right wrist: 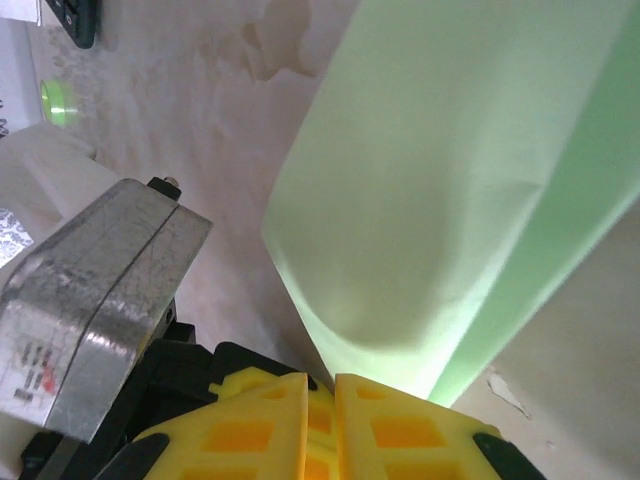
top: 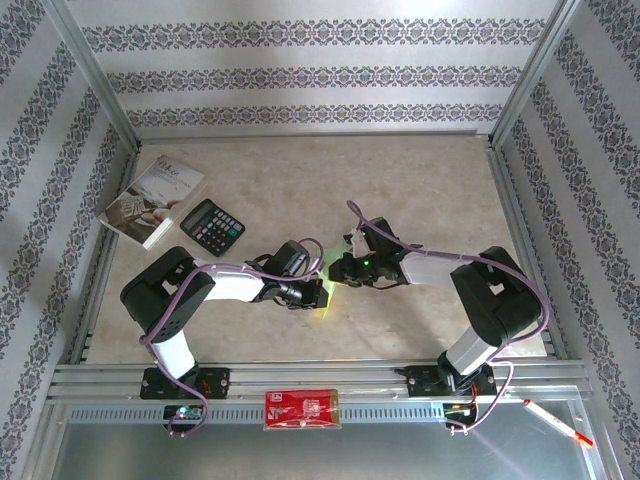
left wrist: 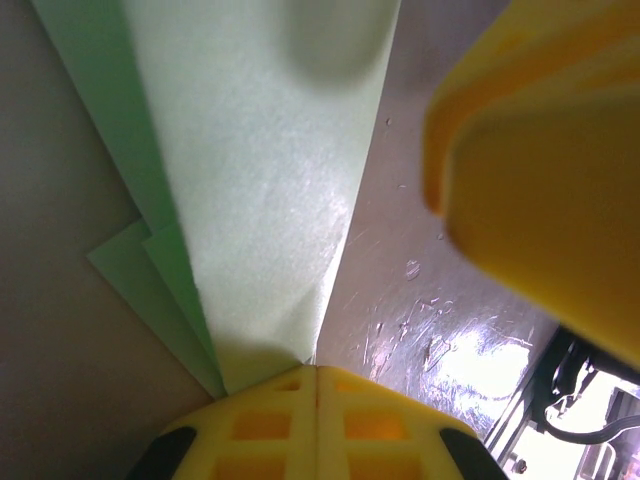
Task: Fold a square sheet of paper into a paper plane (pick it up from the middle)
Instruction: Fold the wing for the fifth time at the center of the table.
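Note:
The sheet of paper (top: pixel 325 294) is light green and folded into long layered flaps, held just above the table's middle between both arms. In the left wrist view the paper (left wrist: pixel 260 180) fans away from my left gripper (left wrist: pixel 317 368), whose yellow jaws are pressed together on its narrow end. A yellow finger (left wrist: pixel 540 170) of the right gripper looms close at the right. In the right wrist view the paper (right wrist: pixel 450 180) curves down to my right gripper (right wrist: pixel 320 380), jaws nearly together with its edge behind the right one. From above, the left gripper (top: pixel 316 293) and right gripper (top: pixel 336 272) almost touch.
A black calculator (top: pixel 211 226) and a grey-white booklet (top: pixel 155 200) lie at the back left. A red packet (top: pixel 302 409) sits on the front rail, and a pen (top: pixel 558 422) lies at the front right. The left arm's grey metal wrist (right wrist: pixel 100 300) is close beside the right gripper.

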Available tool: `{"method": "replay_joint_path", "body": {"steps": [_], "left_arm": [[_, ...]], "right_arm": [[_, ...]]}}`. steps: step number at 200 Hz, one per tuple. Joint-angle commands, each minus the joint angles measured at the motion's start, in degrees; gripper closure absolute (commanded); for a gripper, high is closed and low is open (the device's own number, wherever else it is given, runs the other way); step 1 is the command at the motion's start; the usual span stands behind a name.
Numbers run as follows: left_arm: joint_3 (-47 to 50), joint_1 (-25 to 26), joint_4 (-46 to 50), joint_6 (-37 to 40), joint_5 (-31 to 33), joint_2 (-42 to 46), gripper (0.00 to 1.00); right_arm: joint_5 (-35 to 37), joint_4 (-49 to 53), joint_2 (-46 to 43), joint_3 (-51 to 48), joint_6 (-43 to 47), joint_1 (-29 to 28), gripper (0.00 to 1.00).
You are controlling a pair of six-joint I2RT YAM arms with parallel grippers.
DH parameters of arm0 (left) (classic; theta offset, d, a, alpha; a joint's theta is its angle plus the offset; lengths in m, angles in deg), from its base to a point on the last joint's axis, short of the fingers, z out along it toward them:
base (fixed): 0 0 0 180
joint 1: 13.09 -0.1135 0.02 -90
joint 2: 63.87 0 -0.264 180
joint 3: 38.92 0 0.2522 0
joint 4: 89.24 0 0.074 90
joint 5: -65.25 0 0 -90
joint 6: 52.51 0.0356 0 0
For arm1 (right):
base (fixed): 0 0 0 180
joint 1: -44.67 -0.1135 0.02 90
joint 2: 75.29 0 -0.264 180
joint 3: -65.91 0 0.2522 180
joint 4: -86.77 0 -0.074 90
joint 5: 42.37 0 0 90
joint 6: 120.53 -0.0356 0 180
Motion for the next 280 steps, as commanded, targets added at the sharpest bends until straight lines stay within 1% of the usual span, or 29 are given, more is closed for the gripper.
{"method": "replay_joint_path", "body": {"steps": [1, 59, 172, 280], "left_arm": [[1.30, -0.64, 5.14, 1.21, 1.27, -1.90, 1.00], [0.79, -0.67, 6.21, 1.84, 1.02, -2.08, 1.00], [0.95, -0.66, 11.48, 5.47, 0.51, -4.86, 1.00], [2.04, -0.64, 12.05, 6.44, -0.05, -5.20, 1.00]], "right_arm": [[1.22, -2.93, 2.31, -0.41, -1.96, -1.24, 0.85], [1.74, -4.34, 6.48, -0.17, -2.64, -1.76, 0.85], [-0.51, -1.36, 11.26, 3.75, 3.52, 6.05, 0.86], [0.41, 2.67, 15.86, 10.30, 7.06, 12.32, 0.87]]}}
